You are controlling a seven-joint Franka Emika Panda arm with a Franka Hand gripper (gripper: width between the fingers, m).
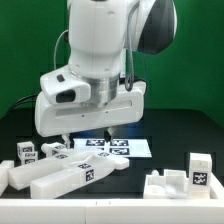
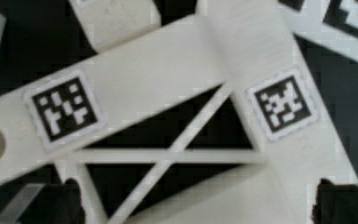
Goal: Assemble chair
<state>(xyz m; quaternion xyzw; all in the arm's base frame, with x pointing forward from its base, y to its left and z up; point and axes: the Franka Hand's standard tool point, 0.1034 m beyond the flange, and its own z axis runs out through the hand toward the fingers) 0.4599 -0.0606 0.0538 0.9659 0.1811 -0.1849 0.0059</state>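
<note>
Beneath the wrist camera, the gripper (image 2: 194,203) stands wide apart and clamps nothing. Its dark fingertips (image 2: 345,200) are blurred and cropped at the picture's edge. Between them lies a white frame part (image 2: 158,75) with triangular cutouts and two tags (image 2: 64,108), its ends cut off. Whether the fingers touch it cannot be told. In the exterior view the fingers show below the arm (image 1: 100,40). At lower left, chair parts (image 1: 62,175) crowd together near the marker board (image 1: 112,147). At lower right sit further parts (image 1: 198,170), behind the white rim along the front.
</note>
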